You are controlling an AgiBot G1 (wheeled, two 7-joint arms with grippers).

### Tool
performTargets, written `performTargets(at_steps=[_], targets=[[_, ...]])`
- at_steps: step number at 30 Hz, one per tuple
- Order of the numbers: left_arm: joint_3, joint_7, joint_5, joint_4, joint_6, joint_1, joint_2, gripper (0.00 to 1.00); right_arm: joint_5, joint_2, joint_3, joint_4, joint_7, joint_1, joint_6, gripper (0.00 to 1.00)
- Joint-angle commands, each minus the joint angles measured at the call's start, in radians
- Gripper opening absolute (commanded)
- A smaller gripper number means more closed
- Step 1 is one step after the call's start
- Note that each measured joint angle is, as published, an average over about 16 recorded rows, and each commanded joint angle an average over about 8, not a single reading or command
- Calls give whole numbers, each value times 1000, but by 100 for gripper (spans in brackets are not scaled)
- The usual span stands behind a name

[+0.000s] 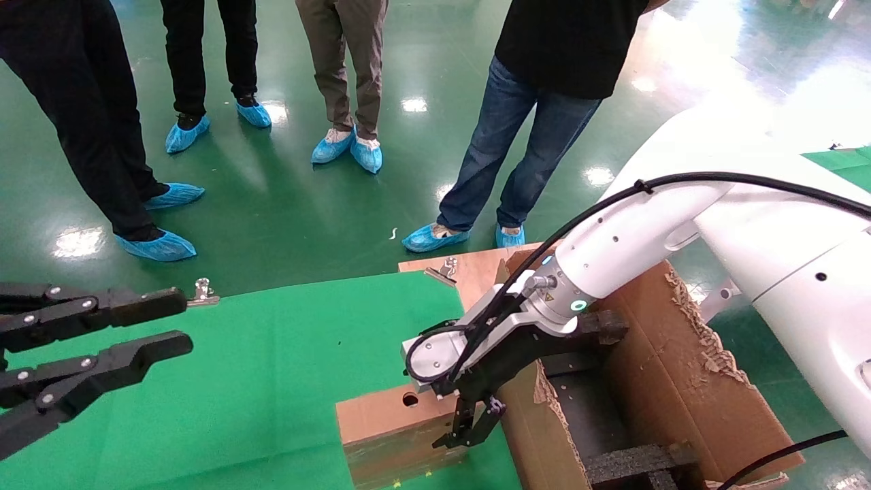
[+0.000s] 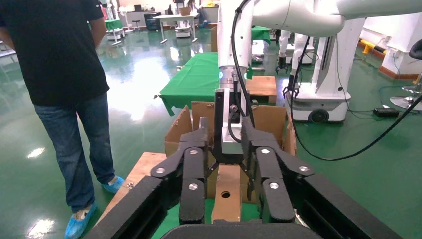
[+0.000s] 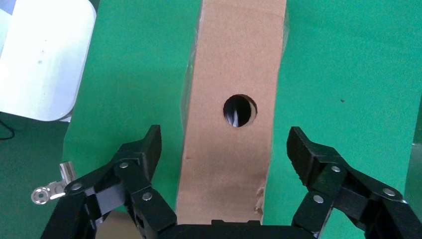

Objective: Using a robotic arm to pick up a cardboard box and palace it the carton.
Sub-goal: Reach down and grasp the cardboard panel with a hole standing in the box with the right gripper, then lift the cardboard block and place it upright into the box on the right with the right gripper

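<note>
Right hand [image 3: 224, 149] fingers apart astride slim brown cardboard box [image 3: 234, 64], so you grip its broad faces | left hand [image 1: 146, 327] parked nearly closed

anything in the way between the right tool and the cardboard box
Nothing visible. The right tool hangs open directly over the cardboard box, one finger to each side of its narrow top face, with green cloth around it. The carton stands beside the box, and the left tool is off to the side.
</note>
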Motion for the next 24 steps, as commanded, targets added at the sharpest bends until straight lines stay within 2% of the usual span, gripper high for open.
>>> performTargets(at_steps=[1, 24], targets=[[0, 0, 0, 0, 0, 0, 0, 100, 0, 1, 2, 2, 0, -1, 0, 0], [0, 0, 0, 0, 0, 0, 0, 100, 2, 5, 7, 7, 3, -5, -2, 0]])
